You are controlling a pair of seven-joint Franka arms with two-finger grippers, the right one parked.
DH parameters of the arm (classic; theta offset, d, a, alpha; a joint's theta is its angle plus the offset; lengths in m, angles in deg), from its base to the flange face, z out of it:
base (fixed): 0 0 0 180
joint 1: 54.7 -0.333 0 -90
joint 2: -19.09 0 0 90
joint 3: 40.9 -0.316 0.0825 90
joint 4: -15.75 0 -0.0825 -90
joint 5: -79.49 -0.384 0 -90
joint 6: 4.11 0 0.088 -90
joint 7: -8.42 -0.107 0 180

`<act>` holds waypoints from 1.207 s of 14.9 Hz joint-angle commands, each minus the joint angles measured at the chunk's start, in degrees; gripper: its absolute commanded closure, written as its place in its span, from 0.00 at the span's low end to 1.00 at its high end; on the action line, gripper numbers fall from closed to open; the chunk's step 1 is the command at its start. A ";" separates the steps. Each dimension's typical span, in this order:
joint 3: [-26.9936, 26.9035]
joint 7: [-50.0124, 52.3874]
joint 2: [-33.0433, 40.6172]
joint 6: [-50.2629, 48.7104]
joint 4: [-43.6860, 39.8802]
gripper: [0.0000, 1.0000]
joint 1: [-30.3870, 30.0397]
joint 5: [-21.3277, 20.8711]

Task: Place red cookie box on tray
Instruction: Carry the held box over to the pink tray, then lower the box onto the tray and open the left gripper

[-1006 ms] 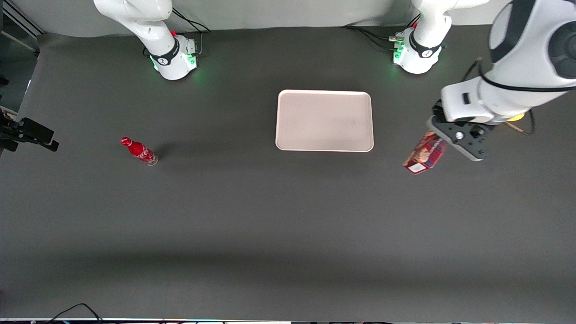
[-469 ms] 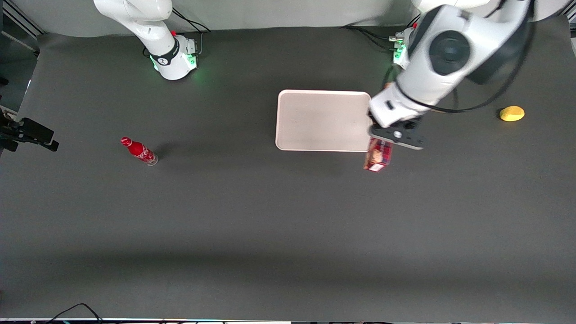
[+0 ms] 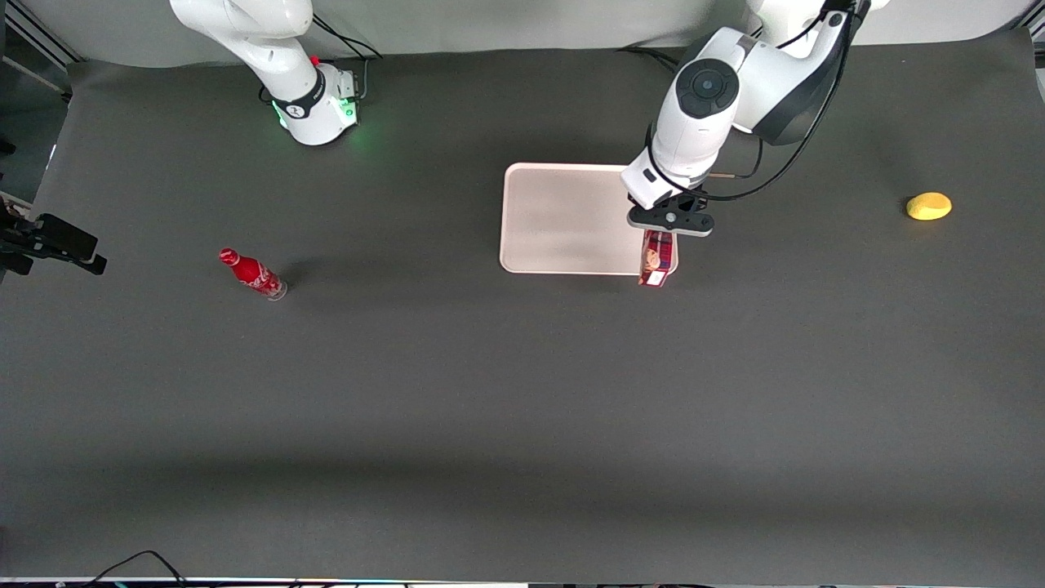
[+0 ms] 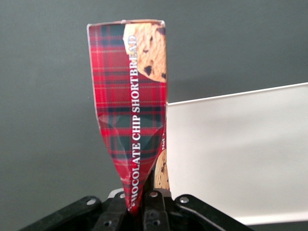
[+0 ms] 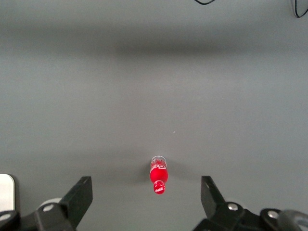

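**Box held over the tray's edge**

A small red bottle stands at the middle left. The tray lies in the upper middle. At its right edge, the gripper pinches the box tight. A yellow thing lies at the upper right.

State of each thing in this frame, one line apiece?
Red cookie box: held aloft, crumpled where gripped, hanging over the tray's edge.
Tool: shut on the box, above the tray's edge.
Tray: flat, nothing resting on it.
Red soda bottle: standing.
Yellow object: lying untouched.
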 commanded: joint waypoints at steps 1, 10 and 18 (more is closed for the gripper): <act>1.15 2.09 3.76 10.71 10.95 1.00 -0.41 0.61; 3.96 10.37 -6.09 23.14 17.21 1.00 -0.50 0.53; 4.05 10.37 -7.76 23.57 18.00 0.82 -0.41 0.35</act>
